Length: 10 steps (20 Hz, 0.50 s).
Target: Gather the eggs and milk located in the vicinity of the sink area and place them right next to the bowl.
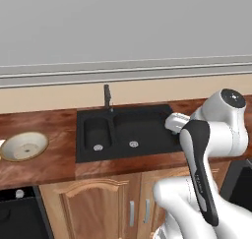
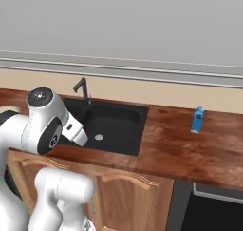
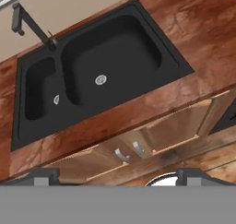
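The milk (image 2: 197,120), a small blue carton with a blue top, stands upright on the wooden counter to the right of the sink area (image 2: 107,123). The cream bowl (image 1: 24,145) sits on the counter left of the sink area (image 1: 123,132). The eggs are out of view. My gripper (image 3: 119,177) hangs open and empty above the sink's front edge, with one dark fingertip (image 3: 44,176) at each side of the hand view's bottom. The sink area (image 3: 97,75) lies below it, both basins bare, each with a silver drain.
A dark angular faucet (image 1: 107,98) rises behind the basins. Wooden cabinet doors (image 3: 124,151) with metal handles run under the counter. A black appliance (image 1: 15,213) sits low at the left and another (image 2: 213,211) at the right. The beige wall backs the counter.
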Tool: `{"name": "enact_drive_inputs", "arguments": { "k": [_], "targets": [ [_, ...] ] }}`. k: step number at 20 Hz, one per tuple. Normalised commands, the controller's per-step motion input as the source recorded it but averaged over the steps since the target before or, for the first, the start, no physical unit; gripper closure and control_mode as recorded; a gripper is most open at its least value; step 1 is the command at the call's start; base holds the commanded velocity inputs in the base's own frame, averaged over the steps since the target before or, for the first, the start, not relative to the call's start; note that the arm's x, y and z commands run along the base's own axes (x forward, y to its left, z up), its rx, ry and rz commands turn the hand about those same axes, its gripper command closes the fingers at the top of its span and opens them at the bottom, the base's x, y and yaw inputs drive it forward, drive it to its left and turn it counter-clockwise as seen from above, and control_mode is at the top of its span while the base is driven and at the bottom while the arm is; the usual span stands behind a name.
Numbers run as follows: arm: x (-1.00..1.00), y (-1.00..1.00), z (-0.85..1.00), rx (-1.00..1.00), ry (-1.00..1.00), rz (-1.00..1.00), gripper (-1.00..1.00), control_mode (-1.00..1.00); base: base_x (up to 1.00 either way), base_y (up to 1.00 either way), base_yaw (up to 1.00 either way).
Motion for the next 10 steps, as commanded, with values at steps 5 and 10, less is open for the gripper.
{"name": "enact_drive_inputs", "arguments": {
  "k": [5,10],
  "targets": [
    [0.00,0.00,0.00,0.00,0.00,0.00,-1.00,1.00,0.03,-0.60,0.04],
    [0.00,0.00,0.00,0.00,0.00,0.00,-1.00,1.00,0.07,-0.56,0.04]
  ]
}}
